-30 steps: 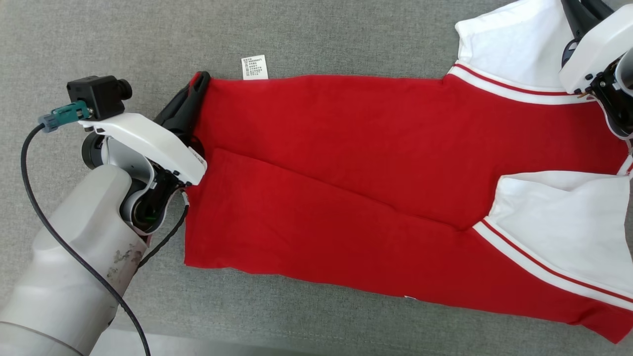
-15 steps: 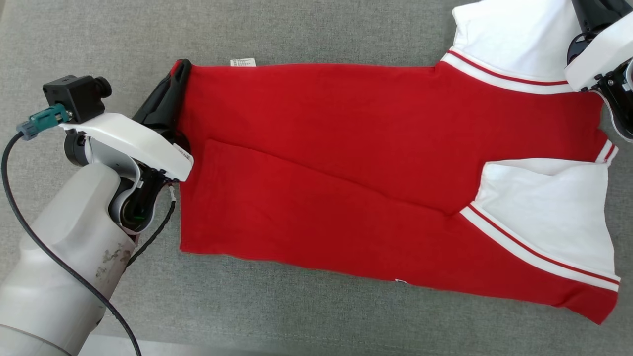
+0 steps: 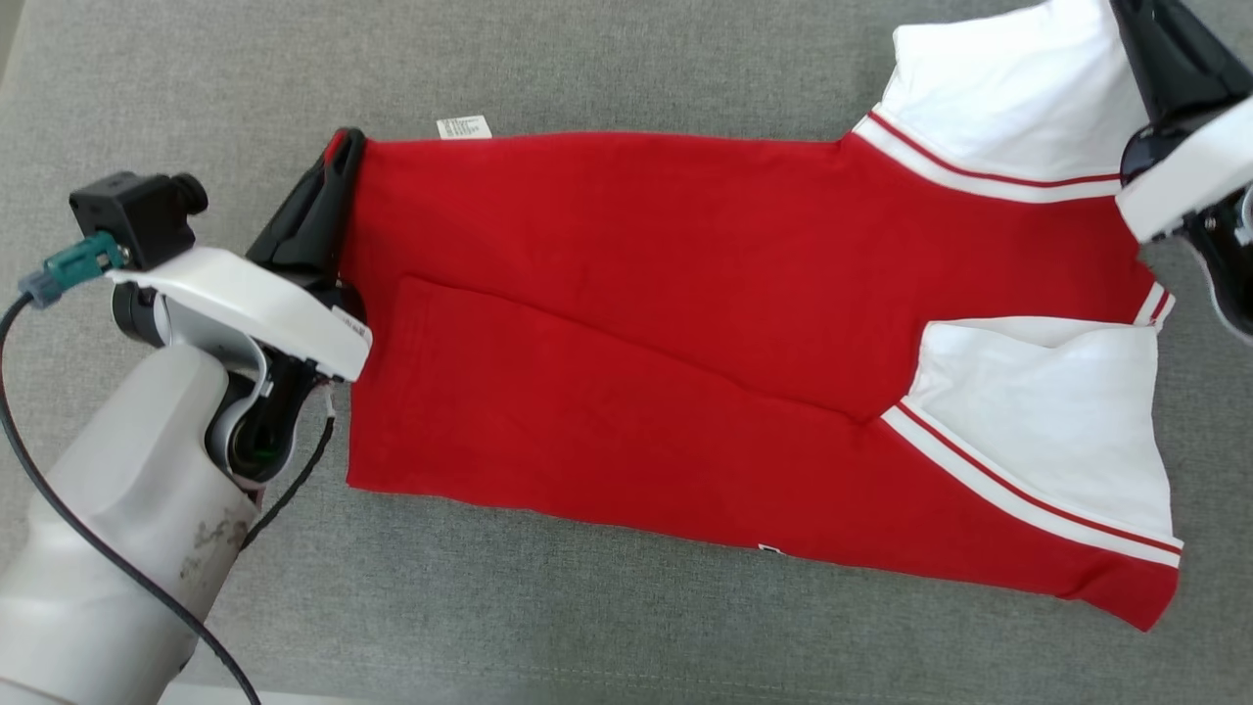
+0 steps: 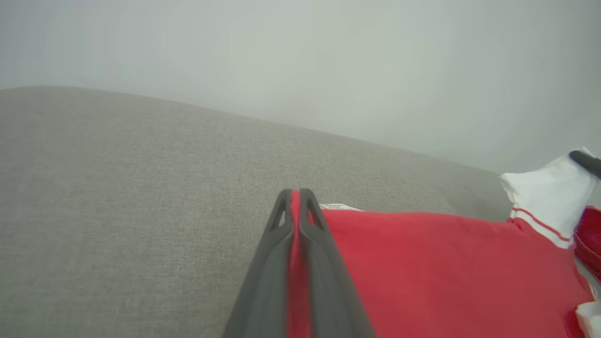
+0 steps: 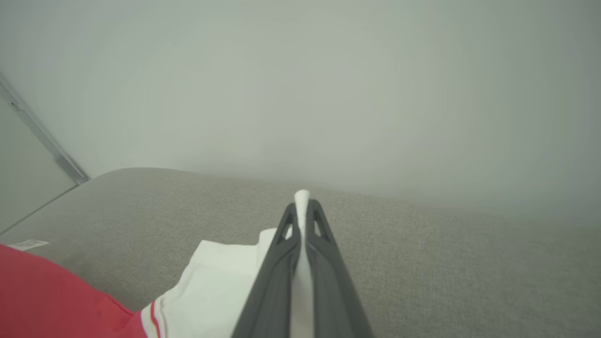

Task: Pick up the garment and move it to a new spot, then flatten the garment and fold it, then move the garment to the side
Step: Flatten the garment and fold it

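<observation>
Head view: the red jersey garment with white sleeves (image 3: pixel 685 323) lies spread across the grey fabric surface (image 3: pixel 587 607). My left gripper (image 3: pixel 345 152) pinches its far-left red corner, and my right gripper (image 3: pixel 1145 34) clamps the far white sleeve. Left wrist view: red cloth is sandwiched between my closed fingers. Right wrist view: white cloth, likewise.

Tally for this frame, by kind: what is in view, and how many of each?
garments: 2 (the jersey, another red one)
grippers: 2 (left gripper, right gripper, jaws shut on the garment)
grey surface: 1
Total: 5
</observation>
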Controlling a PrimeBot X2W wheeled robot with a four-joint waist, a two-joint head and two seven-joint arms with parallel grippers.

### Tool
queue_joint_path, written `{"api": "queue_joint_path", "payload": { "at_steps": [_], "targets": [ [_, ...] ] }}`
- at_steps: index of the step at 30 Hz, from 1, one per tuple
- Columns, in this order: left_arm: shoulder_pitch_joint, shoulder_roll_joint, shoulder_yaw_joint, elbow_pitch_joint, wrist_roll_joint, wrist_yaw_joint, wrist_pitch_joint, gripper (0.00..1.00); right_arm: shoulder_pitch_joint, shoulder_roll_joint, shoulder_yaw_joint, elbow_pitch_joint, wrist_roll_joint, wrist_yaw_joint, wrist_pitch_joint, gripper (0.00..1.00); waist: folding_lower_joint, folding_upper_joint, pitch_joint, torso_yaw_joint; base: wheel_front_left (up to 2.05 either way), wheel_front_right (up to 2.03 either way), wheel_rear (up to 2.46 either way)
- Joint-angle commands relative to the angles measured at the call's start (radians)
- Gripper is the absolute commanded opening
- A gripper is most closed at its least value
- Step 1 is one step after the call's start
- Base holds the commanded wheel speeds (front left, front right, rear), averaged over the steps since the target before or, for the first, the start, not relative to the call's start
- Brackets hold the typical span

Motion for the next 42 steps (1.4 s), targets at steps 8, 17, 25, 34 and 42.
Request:
{"api": "queue_joint_path", "payload": {
  "at_steps": [8, 17, 25, 34, 42],
  "targets": [
    [0.077, 0.058, 0.071, -0.061, 0.030, 0.012, -0.013, 0.00, 0.212, -0.063, -0.088, -0.183, -0.030, 0.001, -0.016, 0.00, 0.0000, 0.0000, -0.044, -0.017, 0.00, 0.00, 0.00],
    [0.178, 0.068, 0.111, -0.116, 0.040, 0.030, -0.014, 0.00, 0.429, -0.075, -0.187, -0.336, -0.065, 0.001, -0.016, 0.00, 0.0000, 0.0000, -0.079, -0.037, 0.00, 0.00, 0.00],
    [0.286, 0.068, 0.164, -0.166, 0.034, 0.048, -0.014, 0.00, 0.627, -0.050, -0.308, -0.420, -0.079, 0.001, -0.017, 0.00, 0.0000, 0.0000, -0.101, -0.046, 0.00, 0.00, 0.00],
    [0.383, 0.057, 0.193, -0.174, 0.011, 0.054, -0.014, 0.00, 0.779, -0.034, -0.350, -0.467, -0.072, 0.001, -0.017, 0.00, 0.0000, 0.0000, -0.127, -0.055, 0.00, 0.00, 0.00],
    [0.430, 0.051, 0.183, -0.139, -0.005, 0.060, 0.000, 0.00, 0.841, -0.005, -0.335, -0.432, -0.090, 0.001, -0.017, 0.00, 0.0000, 0.0000, -0.155, -0.063, 0.00, 0.00, 0.00]
  ]
}}
